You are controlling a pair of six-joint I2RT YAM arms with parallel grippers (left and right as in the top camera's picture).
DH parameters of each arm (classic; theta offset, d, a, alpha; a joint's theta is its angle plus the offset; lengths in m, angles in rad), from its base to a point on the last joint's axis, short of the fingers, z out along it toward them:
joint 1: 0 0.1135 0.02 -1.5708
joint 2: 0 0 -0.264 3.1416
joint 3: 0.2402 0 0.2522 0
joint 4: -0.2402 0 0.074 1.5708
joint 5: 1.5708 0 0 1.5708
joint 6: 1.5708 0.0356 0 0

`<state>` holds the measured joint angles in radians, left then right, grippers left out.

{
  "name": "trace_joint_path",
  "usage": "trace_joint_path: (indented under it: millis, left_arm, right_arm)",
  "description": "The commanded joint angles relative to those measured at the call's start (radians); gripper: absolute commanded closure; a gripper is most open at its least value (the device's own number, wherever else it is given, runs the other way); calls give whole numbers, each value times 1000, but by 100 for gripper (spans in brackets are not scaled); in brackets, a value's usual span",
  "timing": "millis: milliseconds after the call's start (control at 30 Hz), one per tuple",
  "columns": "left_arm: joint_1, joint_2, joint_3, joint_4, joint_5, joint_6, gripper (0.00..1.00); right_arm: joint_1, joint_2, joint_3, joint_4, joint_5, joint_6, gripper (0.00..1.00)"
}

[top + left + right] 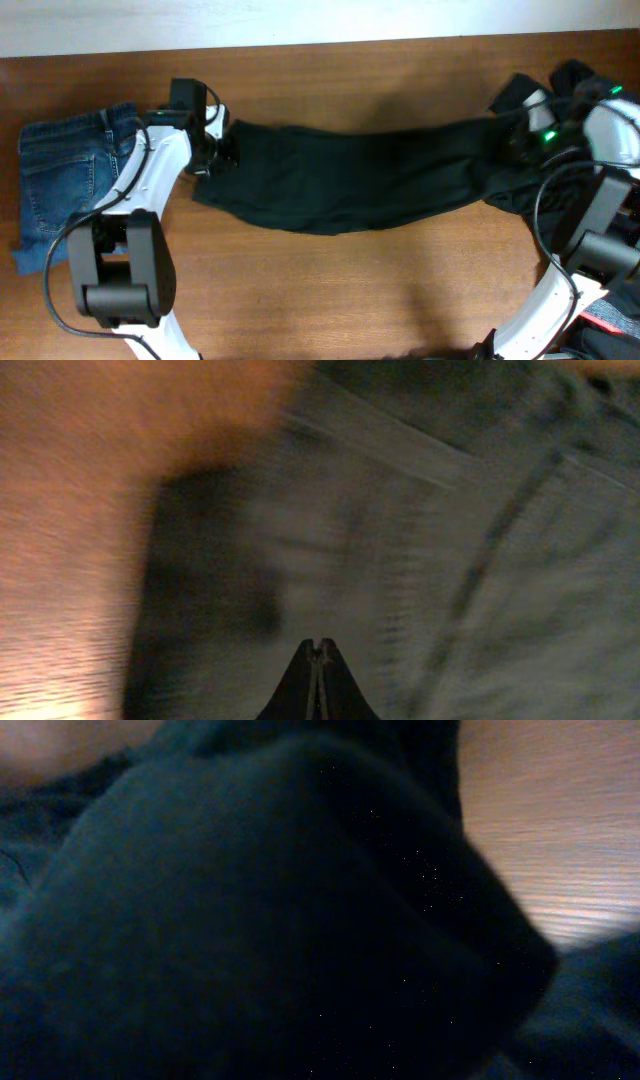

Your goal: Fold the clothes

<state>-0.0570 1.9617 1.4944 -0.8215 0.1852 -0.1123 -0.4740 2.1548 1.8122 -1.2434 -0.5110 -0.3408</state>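
Note:
The black trousers (350, 180) lie stretched in a long band across the middle of the table. My left gripper (213, 150) is at their left end. In the left wrist view its fingers (320, 650) are pressed shut just over blurred dark fabric with seams (450, 560), and I see nothing between them. My right gripper (508, 132) is at the trousers' right end, buried in cloth. Black fabric (280, 920) fills the right wrist view and hides the fingers. The blue denim jeans (65, 175) lie folded at the far left.
Bare wood table (380, 290) runs along the front and back (350, 80). More dark cloth is heaped at the far right edge (580, 75). The left arm's base (120, 265) stands at front left and the right arm's base (590, 250) at front right.

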Motion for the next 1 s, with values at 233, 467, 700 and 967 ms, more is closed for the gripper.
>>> trace_joint_path:
  millis: [233,467,700,967]
  left_arm:
    - [43,-61,34,-3,-8,9,99]
    - [118,-61,34,-2,-55,9,98]
    - [220,-61,34,-2,-39,1,98]
    - [249,-61,34,2,-6,2,98]
  right_arm:
    - [61,-46,361,-265,131,62,97]
    - [311,-45,365,-291,131,201,96]
    - [593,-31,365,-167,254,455,96]
    - [846,17,364,-55,404,626,96]
